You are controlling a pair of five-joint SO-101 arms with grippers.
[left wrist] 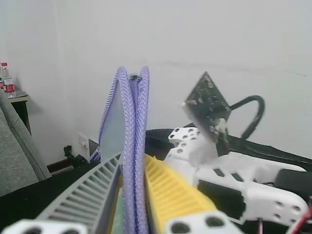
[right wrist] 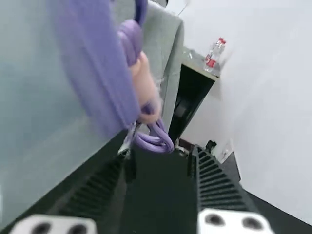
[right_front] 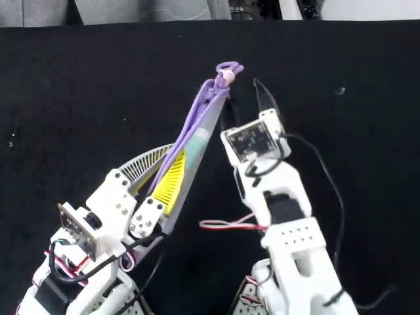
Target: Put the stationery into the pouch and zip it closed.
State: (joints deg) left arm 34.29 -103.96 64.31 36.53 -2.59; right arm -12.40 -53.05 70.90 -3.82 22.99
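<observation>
your left pincer (right_front: 176,155) is clamped on the pouch (right_front: 197,125), with the grey finger on one face and the yellow finger on the other. the grip sits partway along the pouch's zip edge. from there the pouch stands up off the bench (right_front: 65,98) and slants away from the left arm, toward the far side and the right arm. its purple zip edge runs along the top. a pale green shape (right_front: 198,136) shows through the clear wall, but you cannot tell what it is.

the zip pull (right wrist: 151,139), a purple loop with a pink bead (right wrist: 144,83) above it, hangs at the pouch's far, high end. your right pincer (right wrist: 161,195) has its black fingers apart. the loop hangs just ahead of the gap, nearer one finger than the other. whether it touches that finger cannot be told. from the high view the right pincer stands just beside the pouch's tip, on the right arm's side.

whether the zip teeth are joined along the whole edge cannot be told.

the bench's far edge runs across the top of the high view, well apart from the pouch tip. broad black surface lies to both sides of the arms. the two arms stand close together, with the pouch between them.
</observation>
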